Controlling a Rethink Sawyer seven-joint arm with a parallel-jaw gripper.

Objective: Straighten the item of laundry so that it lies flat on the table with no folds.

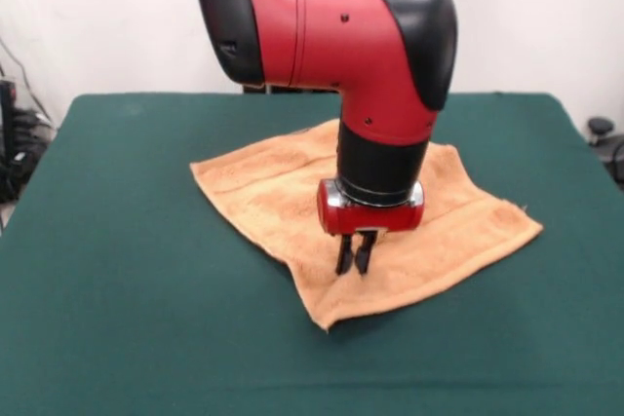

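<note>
Front view: towel [263,192] lies near mid-tabletop [117,270], spread as a diamond, mostly flat, with light ripples and a slightly raised near corner. Pincer [353,252] hangs over the near half, fingers close together with only a thin gap; contact with the cloth, or any grip on it, cannot be told. Risk, by judgement: a pinch here, away from any edge, can gather terry into a fresh ridge; a sideways drag would slide the whole towel on the felt instead of smoothing it.

A glossy red arm [322,26] with black joint caps, small screws, and a short black claw [353,266].
</note>
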